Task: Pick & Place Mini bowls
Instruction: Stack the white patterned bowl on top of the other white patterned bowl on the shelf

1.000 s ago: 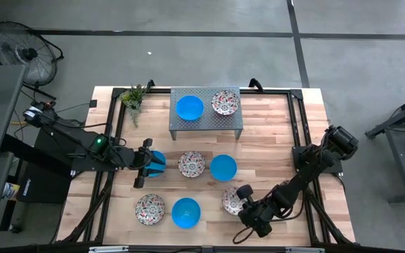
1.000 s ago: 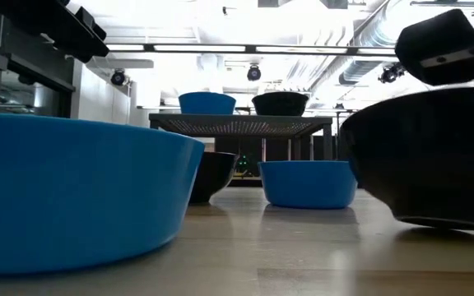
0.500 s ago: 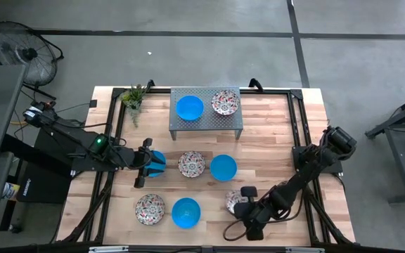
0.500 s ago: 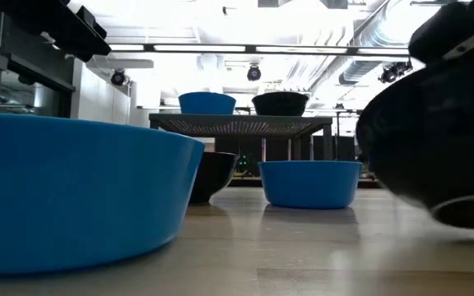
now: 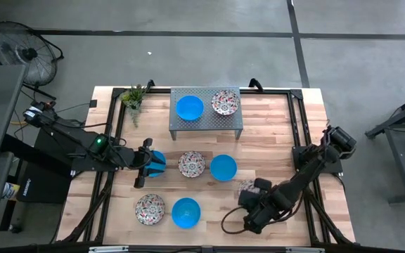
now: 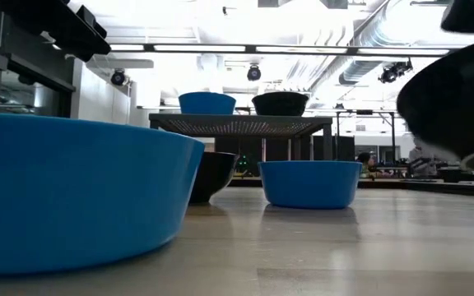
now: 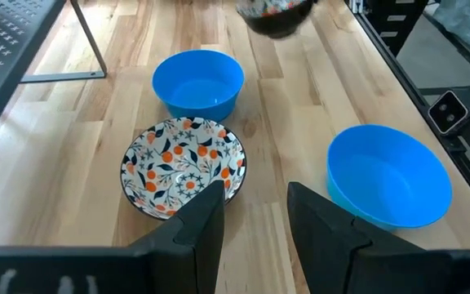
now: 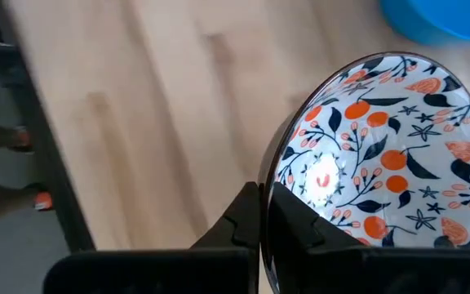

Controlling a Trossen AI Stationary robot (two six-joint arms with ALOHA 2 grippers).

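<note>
My right gripper (image 5: 254,191) is shut on a floral mini bowl (image 8: 382,155), held tilted above the table's near right part; in the low view this bowl (image 6: 459,107) hangs clear of the wood. My left gripper (image 7: 255,204) stands open at the table's left, above a blue bowl (image 5: 158,163), with nothing between its fingers. A floral bowl (image 5: 191,164) and a blue bowl (image 5: 223,167) sit mid-table. Another floral bowl (image 5: 150,209) and blue bowl (image 5: 185,212) sit by the near edge. A blue bowl (image 5: 189,107) and a floral bowl (image 5: 225,102) rest on a grey rack (image 5: 206,121). My right gripper pinches the floral bowl's rim (image 8: 264,184), one finger on the outer wall and one finger (image 8: 296,220) on the patterned inside. The fingers come steeply from above. The bowl is lifted clear of the table and tipped, its opening turned sideways toward the wrist camera.
A small potted plant (image 5: 133,97) stands at the far left corner beside the rack. Black frame rails (image 5: 297,123) run along the table's sides. Bare wood lies right of the rack and along the right side.
My right gripper has risen with the floral bowl and rolled about its own axis. The bowl, first resting on the table near the front edge, is now lifted clear and tipped, and has shifted slightly toward the far right.
</note>
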